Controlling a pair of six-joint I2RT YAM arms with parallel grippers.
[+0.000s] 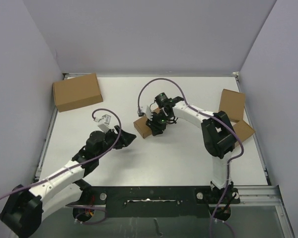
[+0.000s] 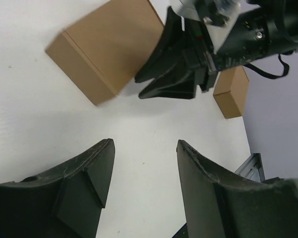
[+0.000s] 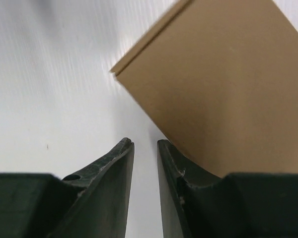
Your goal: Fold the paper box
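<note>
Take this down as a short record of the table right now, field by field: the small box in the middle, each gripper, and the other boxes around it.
small box: mid-table, brown, looks folded shut
right gripper: low beside the small box, jaws a narrow gap apart, nothing between them
left gripper: clear of the small box, jaws open, empty
large carton: far left corner, closed
back box: right side, behind the right arm
front box: right side, partly hidden by the right arm
table: white
</note>
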